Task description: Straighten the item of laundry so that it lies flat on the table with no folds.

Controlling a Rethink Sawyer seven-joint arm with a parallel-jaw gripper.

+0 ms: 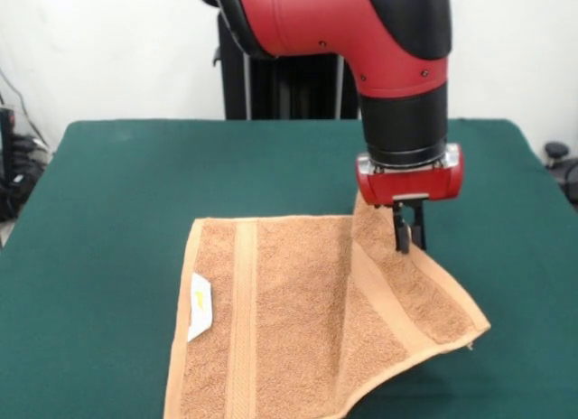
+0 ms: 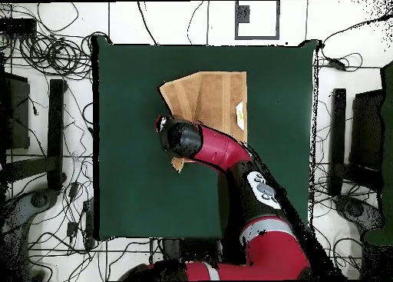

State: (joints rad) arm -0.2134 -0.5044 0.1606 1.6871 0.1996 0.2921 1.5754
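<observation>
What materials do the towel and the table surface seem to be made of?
The towel looks like orange-tan terry cloth: a fuzzy looped pile with smoother woven bands. The table seems covered in dark green felt-like fabric: matte, even, without shine. Neither material is certain from looks alone.

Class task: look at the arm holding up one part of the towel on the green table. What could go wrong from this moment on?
1. The tool pinches only the right edge of the towel; the cloth may slip free and drop back creased.
2. The right side slopes up from the table towards the tool, so a release here would probably leave a fold.
3. In the front view the towel's near edge runs out of the picture, so pulling that way might drag it towards the table's edge.
</observation>
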